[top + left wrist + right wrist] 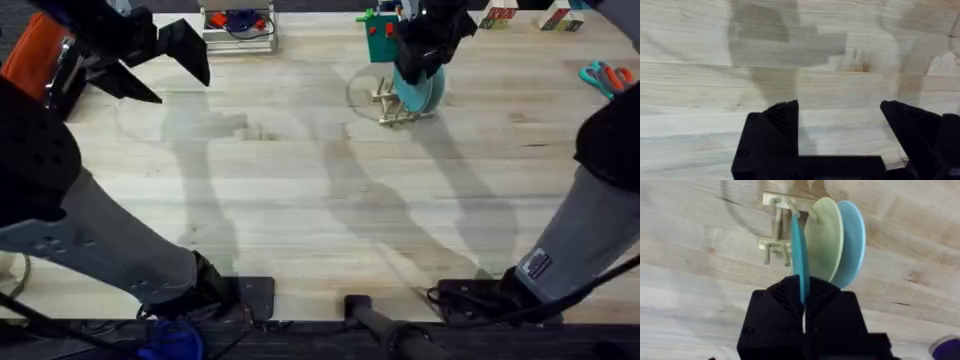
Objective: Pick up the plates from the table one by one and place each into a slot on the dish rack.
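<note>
While the right gripper hangs over the dish rack at the far side of the counter, its jaws are clamped on the edge of a turquoise plate, which stands on edge among the pegs. Two more plates already sit upright in the rack just beside it: a cream-green plate and, behind that, a light blue plate. So I'd judge the job nearly done, with two plates slotted and a third being lowered in or about ready for release. I can't spot any other plate lying on the bare wood from where I stand, so this may well be the last one.

From the wrist camera the turquoise plate is seen almost edge-on, a thin strip running from the jaws straight toward the rack's base; its faces run parallel to the two plates beside it, all three standing on their rims.

Off at the far left, the left gripper hovers over bare planks with its jaws spread wide and nothing between them.
</note>
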You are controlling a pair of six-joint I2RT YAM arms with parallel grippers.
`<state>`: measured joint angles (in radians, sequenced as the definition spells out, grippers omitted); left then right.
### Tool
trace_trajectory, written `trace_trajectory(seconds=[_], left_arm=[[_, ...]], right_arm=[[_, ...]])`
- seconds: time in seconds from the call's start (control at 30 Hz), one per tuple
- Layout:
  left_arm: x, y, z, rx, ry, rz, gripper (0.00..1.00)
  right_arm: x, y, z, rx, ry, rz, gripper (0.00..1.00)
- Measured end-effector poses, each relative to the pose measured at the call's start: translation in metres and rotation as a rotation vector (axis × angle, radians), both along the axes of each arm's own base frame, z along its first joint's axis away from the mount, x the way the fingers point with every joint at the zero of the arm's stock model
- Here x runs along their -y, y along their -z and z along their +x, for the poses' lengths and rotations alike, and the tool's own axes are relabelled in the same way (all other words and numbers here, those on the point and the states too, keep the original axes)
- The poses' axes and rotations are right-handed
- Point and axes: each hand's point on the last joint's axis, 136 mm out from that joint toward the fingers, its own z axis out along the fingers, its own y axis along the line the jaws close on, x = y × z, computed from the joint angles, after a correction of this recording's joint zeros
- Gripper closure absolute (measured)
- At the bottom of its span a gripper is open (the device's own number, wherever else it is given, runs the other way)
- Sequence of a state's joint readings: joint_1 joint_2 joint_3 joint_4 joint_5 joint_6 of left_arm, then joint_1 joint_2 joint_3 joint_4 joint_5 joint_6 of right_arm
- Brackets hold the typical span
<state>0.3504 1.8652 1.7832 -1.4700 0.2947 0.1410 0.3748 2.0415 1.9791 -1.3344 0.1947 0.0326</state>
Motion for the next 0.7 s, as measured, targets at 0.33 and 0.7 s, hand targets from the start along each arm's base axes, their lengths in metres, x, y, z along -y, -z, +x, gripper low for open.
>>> trace_trajectory(seconds=[0.33, 0.7], left_arm=[[0.0000, 0.0000, 0.0000, 0.000, 0.000, 0.000, 0.005], [0.0000, 0.0000, 0.0000, 0.000, 0.000, 0.000, 0.006]], right_arm=[[0.0000, 0.0001, -0.0001, 0.007, 0.062, 0.009, 0.968], [0.0003, -0.0080, -0.0008, 0.028, 0.071, 0.018, 0.968]])
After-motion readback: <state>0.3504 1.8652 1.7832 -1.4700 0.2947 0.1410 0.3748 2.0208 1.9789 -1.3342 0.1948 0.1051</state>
